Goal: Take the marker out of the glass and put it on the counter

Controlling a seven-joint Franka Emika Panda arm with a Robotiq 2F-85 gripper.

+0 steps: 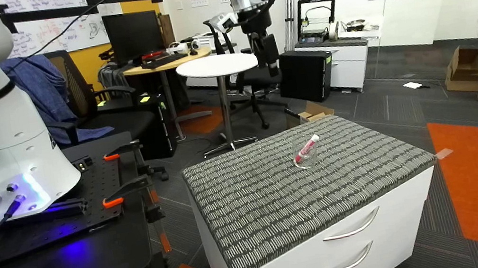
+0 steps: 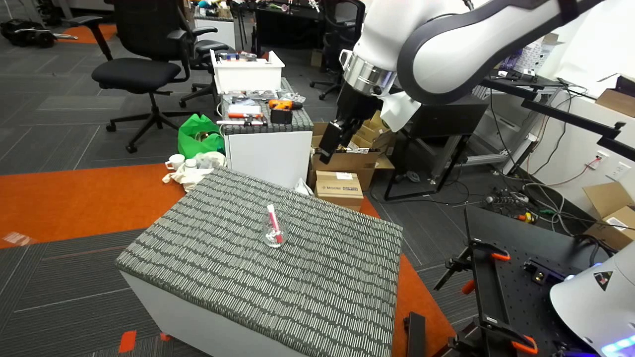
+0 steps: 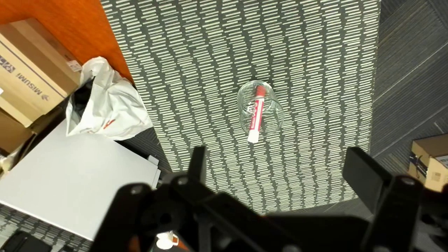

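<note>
The red marker with a white end [image 1: 307, 148] leans inside the clear glass [image 1: 313, 160]. The glass stands upright on the grey striped top of the counter [image 1: 263, 197]. In an exterior view the marker [image 2: 274, 220] pokes its white end above the glass [image 2: 269, 239], near the middle of the counter [image 2: 238, 287]. In the wrist view the marker [image 3: 257, 111] slants across the glass [image 3: 272, 120], white end over the rim, on the counter [image 3: 315, 70]. My gripper [image 3: 276, 152] is open and empty, high above the counter. It also shows in both exterior views [image 1: 267, 55] [image 2: 331, 141].
The dark workbench [image 1: 73, 265] with the robot base stands beside the counter. A round white table [image 1: 217, 65] stands behind. Cardboard boxes [image 2: 340, 186], a white bag [image 3: 115, 108] and a cabinet with tools [image 2: 270, 148] border the counter.
</note>
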